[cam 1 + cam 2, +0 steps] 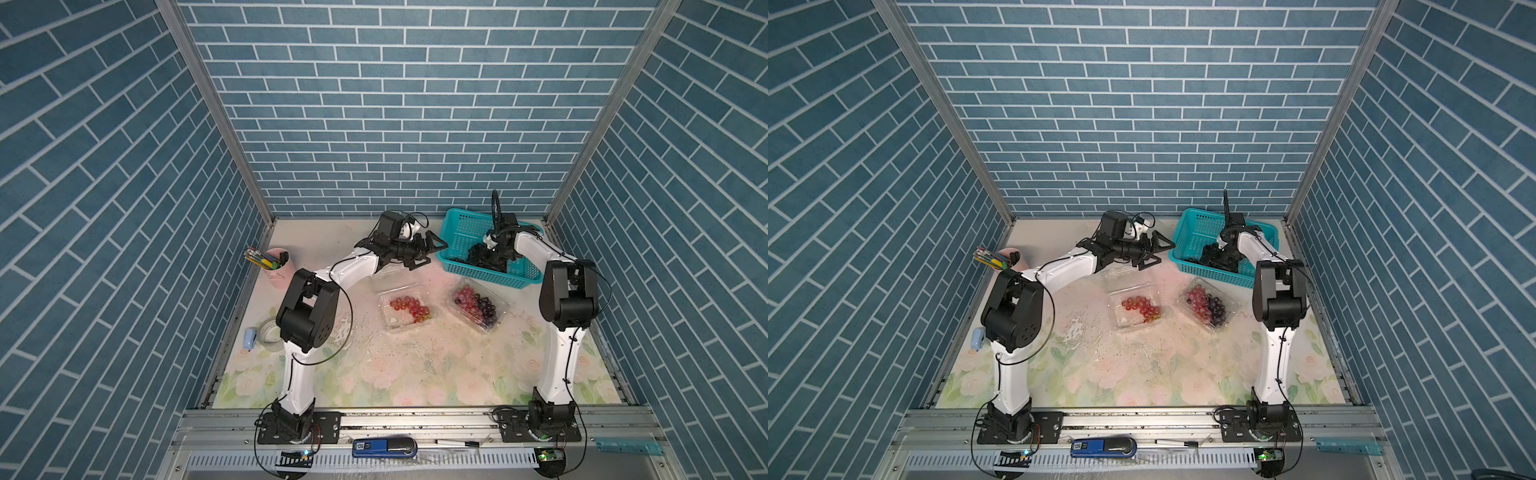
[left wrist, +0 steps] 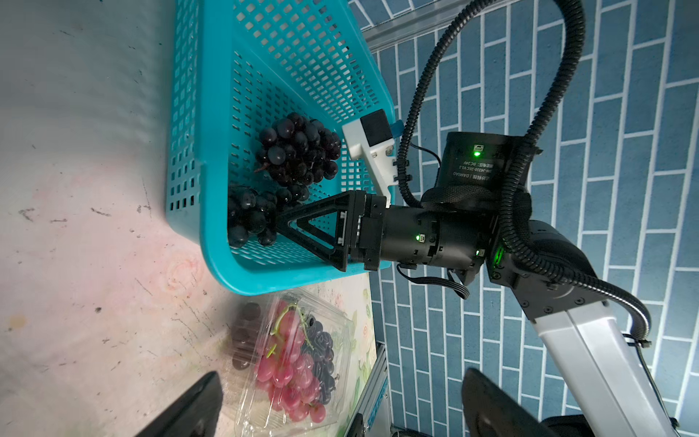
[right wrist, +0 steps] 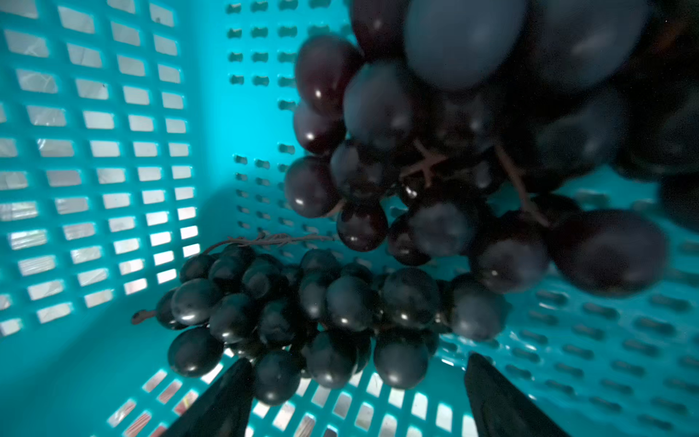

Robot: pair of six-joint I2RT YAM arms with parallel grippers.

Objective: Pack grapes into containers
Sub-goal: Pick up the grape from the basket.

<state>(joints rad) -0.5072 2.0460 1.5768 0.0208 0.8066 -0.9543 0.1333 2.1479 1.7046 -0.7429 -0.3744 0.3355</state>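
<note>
Two bunches of dark grapes point(image 3: 321, 310) point(image 3: 454, 132) lie in the teal basket point(image 1: 461, 232) at the back right. My right gripper point(image 3: 357, 363) reaches down into the basket. It is open, and the nearer bunch's lowest berries hang between its fingers point(image 3: 227, 397). The left wrist view shows it at those bunches point(image 2: 249, 215). My left gripper point(image 1: 432, 251) hovers open and empty just left of the basket. In front stand two clear containers: the middle one point(image 1: 390, 322) holds red grapes point(image 1: 409, 307), and the right one point(image 1: 492, 326) holds red and dark grapes point(image 1: 476, 305).
A pink pen cup point(image 1: 276, 266) stands at the back left. A tape roll point(image 1: 268, 334) and a small light-blue item point(image 1: 250, 338) lie by the left arm's base. The middle container's clear lid point(image 1: 386, 274) lies open beneath my left gripper. Brick-patterned walls enclose three sides.
</note>
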